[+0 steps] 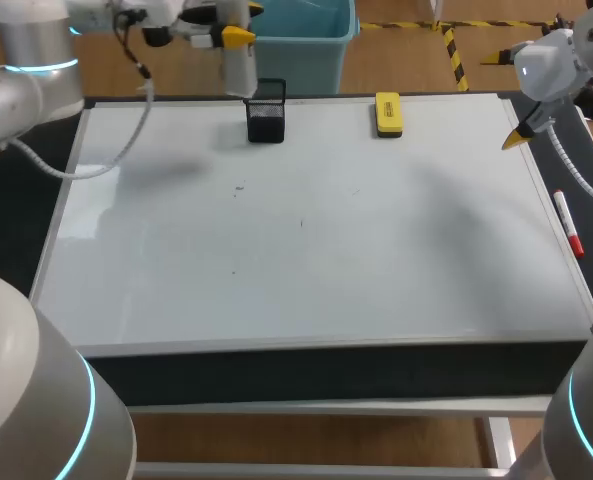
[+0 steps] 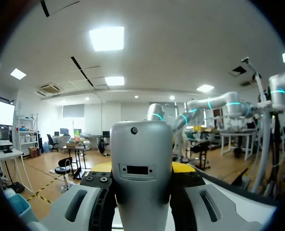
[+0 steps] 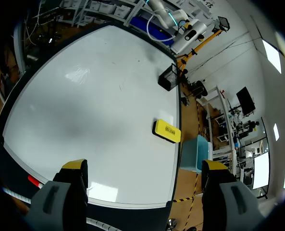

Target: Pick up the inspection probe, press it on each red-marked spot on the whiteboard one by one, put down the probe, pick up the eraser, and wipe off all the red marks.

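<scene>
At the far edge of the whiteboard (image 1: 306,270), near its left half, the left gripper (image 1: 234,30) hangs over the table with the probe (image 1: 240,72) clamped between its fingers. The probe is a pale grey cylinder pointing down. From the head view its lower end sits just beside the back left corner of a small black mesh holder (image 1: 266,112), and I cannot tell whether the two touch. In the left wrist view the probe fills the gap between the two grey fingers (image 2: 75,207), which press on it from both sides, with a strip of yellow showing behind it.

The holder stands upright on the board close to its far edge. The yellow eraser (image 1: 388,114) lies flat to the right of it, also along the far edge and well apart from the holder.

The right gripper (image 1: 506,98) hovers over the far right corner of the board. Its yellow-tipped fingers (image 3: 75,166) are spread wide with nothing between them, and the eraser and holder lie ahead of it in its wrist view.

A red-capped marker (image 1: 568,225) lies on the dark strip of table just beside the board's right edge. A few tiny dark specks (image 1: 238,187) dot the middle of the board.
</scene>
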`<state>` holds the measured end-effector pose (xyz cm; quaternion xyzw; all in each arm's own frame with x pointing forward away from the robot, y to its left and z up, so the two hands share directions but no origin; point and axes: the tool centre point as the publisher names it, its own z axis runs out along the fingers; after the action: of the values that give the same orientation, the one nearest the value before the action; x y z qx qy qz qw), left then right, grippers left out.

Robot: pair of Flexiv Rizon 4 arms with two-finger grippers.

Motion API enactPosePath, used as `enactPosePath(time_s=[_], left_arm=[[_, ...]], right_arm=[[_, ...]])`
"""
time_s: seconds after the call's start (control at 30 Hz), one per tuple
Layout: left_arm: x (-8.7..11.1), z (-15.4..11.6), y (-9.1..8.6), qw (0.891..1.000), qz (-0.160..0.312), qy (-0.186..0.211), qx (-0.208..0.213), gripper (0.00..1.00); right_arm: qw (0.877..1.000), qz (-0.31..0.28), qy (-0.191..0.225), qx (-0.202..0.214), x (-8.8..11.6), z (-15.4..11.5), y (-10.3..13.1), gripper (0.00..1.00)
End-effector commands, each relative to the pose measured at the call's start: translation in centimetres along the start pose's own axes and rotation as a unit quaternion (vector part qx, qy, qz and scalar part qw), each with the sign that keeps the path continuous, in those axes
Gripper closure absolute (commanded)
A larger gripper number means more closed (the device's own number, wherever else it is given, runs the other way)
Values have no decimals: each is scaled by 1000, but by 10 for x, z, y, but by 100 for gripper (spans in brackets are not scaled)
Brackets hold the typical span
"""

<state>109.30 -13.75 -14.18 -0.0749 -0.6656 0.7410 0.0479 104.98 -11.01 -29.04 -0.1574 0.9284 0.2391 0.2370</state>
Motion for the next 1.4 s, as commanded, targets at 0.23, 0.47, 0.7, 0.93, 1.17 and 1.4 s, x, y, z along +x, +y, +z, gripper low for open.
enactPosePath(time_s=[0.23, 0.47, 0.7, 0.93, 1.17, 1.4], left_arm=[[-33, 20, 23, 1000, 10, 5, 6, 100], [-45, 24, 29, 1000, 11, -3, 12, 100], [-56, 20, 38, 1000, 9, -11, 19, 100], [-65, 15, 45, 1000, 5, -15, 19, 100], [-67, 13, 53, 1000, -1, -18, 21, 100], [-69, 11, 65, 999, -13, -22, 22, 100]], right_arm=[[1000, -1, 2, 1, 0, -1, 0, 0], [1000, -1, 2, 1, 0, -1, 0, 0], [1000, -1, 2, 1, 0, -1, 0, 0], [1000, -1, 2, 1, 0, -1, 0, 0], [1000, -1, 2, 1, 0, -1, 0, 0], [1000, -1, 2, 1, 0, -1, 0, 0]])
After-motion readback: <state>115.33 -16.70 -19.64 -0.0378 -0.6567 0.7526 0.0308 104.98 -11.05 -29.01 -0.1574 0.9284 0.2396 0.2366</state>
